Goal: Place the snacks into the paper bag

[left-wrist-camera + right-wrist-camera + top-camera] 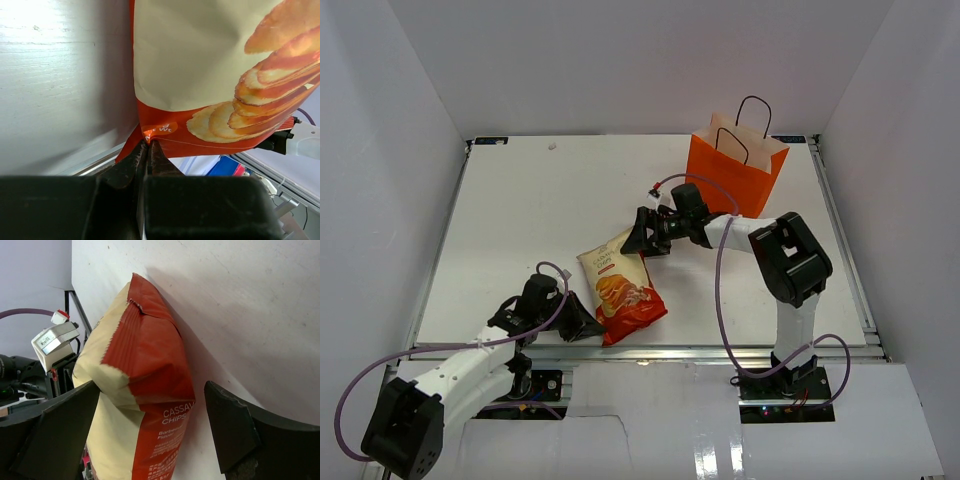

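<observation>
Tabletop (520, 220), white between pale walls (640, 60), bears chip bag (623, 290) and paper bag (735, 175).

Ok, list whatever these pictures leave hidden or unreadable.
Top view: whatever is down inside the paper bag, hidden by its own front wall.
Left wrist view: much of the chip bag, cut off by the top and right edges.
Right wrist view: the chip bag's small print, blurred and cut by the bottom edge.

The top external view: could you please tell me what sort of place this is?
Probably a robot test cell: white table boxed in by white walls, two arms bolted at its near edge, chip bag and paper bag as props.
</observation>
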`<state>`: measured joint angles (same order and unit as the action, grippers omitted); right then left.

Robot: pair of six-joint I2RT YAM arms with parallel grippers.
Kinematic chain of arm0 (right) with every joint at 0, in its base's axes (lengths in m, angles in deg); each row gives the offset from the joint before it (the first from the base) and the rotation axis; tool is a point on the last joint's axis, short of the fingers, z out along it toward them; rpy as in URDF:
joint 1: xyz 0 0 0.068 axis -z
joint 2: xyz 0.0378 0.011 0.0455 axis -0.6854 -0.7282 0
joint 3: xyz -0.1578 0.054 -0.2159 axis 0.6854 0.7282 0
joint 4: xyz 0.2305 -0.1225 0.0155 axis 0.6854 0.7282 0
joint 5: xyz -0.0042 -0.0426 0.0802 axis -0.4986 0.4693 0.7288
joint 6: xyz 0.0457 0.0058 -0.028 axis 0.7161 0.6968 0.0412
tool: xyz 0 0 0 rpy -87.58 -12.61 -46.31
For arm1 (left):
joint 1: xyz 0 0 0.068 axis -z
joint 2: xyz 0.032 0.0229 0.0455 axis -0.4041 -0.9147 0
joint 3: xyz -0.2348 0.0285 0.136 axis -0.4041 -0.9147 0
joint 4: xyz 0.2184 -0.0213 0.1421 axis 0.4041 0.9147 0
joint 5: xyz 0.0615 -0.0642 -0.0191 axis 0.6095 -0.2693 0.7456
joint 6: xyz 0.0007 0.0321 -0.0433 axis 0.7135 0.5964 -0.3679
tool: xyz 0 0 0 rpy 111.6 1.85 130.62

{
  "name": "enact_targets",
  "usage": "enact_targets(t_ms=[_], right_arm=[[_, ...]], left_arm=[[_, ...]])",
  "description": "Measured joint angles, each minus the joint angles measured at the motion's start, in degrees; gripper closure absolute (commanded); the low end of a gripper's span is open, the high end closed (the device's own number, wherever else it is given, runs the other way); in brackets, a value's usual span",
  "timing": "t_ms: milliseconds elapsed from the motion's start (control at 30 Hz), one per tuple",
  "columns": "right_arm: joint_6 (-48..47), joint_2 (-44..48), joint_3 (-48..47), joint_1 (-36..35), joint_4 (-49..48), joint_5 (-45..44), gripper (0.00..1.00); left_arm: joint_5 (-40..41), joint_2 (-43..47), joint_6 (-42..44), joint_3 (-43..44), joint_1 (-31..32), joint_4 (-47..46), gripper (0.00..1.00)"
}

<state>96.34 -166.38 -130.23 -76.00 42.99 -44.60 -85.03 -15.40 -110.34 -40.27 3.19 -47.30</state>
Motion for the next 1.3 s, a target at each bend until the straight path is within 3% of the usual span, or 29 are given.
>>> enact_targets(t_ms=[233, 367, 400, 567, 633, 733, 767, 900, 1000, 1033, 1300], right_arm=[[0.02, -3.08, -3.15, -0.96, -0.42, -0.07, 0.02], [0.13, -3.3, -3.3, -1.09, -1.4, 0.61, 0.28], [0.13, -3.3, -3.3, -1.09, -1.81, 0.96, 0.41], [0.28, -3.3, -3.28, -1.4, -3.98, 3.48, 0.6], [0.07, -3.3, -3.28, -1.57, -4.52, 3.87, 0.62], [-0.87, -3.3, -3.28, -1.57, -4.81, 4.44, 0.68], [-1.55, -3.26, -3.28, -1.57, -4.87, 4.74, 0.7], [-5.07, -2.05, -2.89, -1.29, -4.55, 6.1, 0.77], [-9.51, -0.37, -2.89, -1.31, -2.64, 7.89, 0.82], [-11.98, 1.14, -2.91, -1.36, -1.55, 8.87, 0.89], [-29.97, 11.04, -6.49, -1.51, 11.28, 12.24, 0.91]], left_arm=[[0.07, -0.66, 0.04, 0.02, 0.0, -0.31, 0.87], [0.07, -0.61, 0.02, 0.04, 0.0, -0.39, 0.87], [0.09, -0.61, 0.04, 0.04, 0.0, -0.44, 0.87], [0.5, -0.02, 0.04, 0.04, 0.0, -0.39, 0.84], [0.7, 0.31, 0.09, 0.04, 0.0, -0.24, 0.79], [1.05, 0.85, 0.46, 0.09, 0.0, 0.31, 0.57], [1.25, 1.22, 0.63, 0.13, 0.02, 0.83, 0.45], [3.08, 4.72, 1.7, 1.51, 0.11, 2.78, 0.27], [4.7, 9.75, 3.19, 4.28, 0.11, 3.26, 0.26], [5.4, 12.11, 4.0, 5.62, 0.11, 3.3, 0.26], [10.16, 26.03, 9.38, 15.13, 0.11, 3.02, 0.24]])
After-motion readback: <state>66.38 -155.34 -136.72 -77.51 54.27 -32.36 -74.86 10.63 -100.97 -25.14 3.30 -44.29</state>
